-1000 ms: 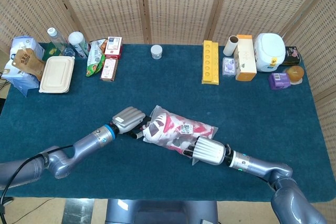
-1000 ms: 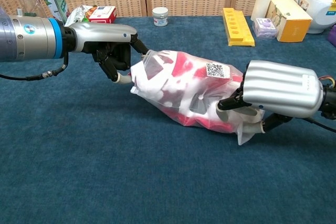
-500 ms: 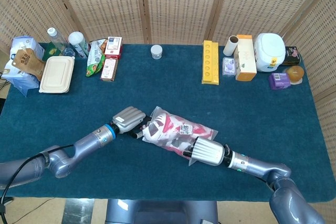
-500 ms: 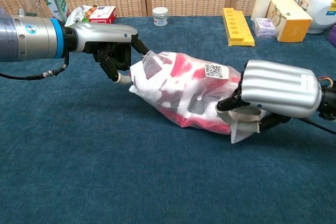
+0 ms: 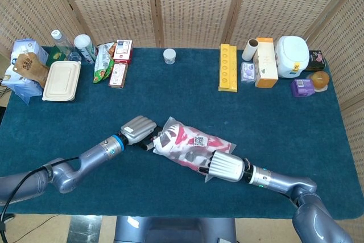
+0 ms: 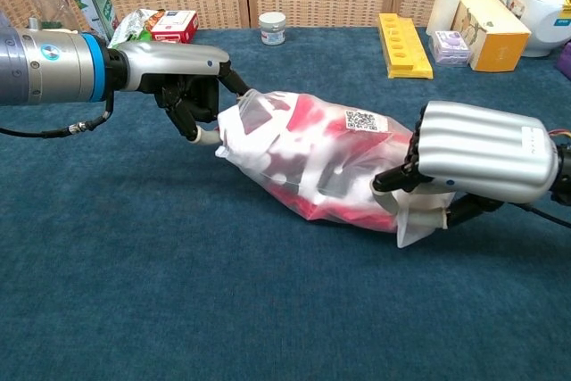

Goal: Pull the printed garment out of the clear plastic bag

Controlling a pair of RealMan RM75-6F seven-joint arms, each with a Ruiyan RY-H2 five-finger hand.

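A clear plastic bag [image 5: 190, 145] [image 6: 308, 153] lies on the blue table, stuffed with a red, white and black printed garment [image 6: 299, 122]; a QR label sits on its top. My left hand [image 5: 136, 128] [image 6: 183, 78] grips the bag's left end with its fingers curled into the plastic. My right hand [image 5: 226, 166] [image 6: 473, 162] holds the bag's right end, where a fold of plastic sticks out under its fingers. The garment is wholly inside the bag.
Along the far edge stand a yellow tray [image 5: 227, 66], boxes and a white cooker [image 5: 292, 55] at right, a small jar [image 5: 169, 55] in the middle, and snack packs, bottles and a lidded container [image 5: 61, 80] at left.
The bag has stayed about where it was. My right hand slid a little along with its end. Both grips stay as they were.
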